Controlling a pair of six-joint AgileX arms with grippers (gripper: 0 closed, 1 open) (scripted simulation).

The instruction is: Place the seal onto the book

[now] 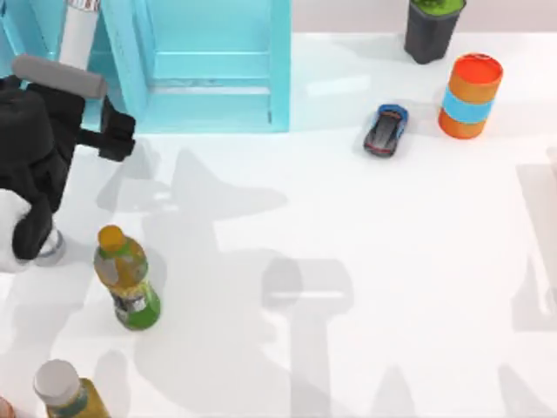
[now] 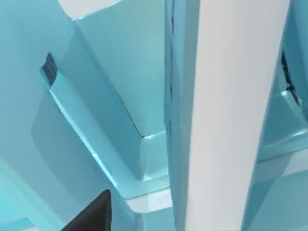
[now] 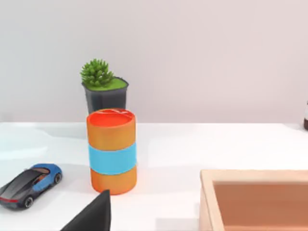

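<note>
**Left pincer at the shelf**

The left pincer (image 1: 117, 138) is hovering at the surface's (image 1: 348, 261) left beside the turquoise shelf (image 1: 218, 61); its finger spread cannot be told. Farther right, a toy car (image 1: 385, 130) and orange cylinder (image 1: 470, 96) are standing.

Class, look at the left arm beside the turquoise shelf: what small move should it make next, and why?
Probably ease the left gripper back from the turquoise shelf toward the open table. Its wrist view sits close against shelf walls and a white cylinder, leaving little room to work.
</note>
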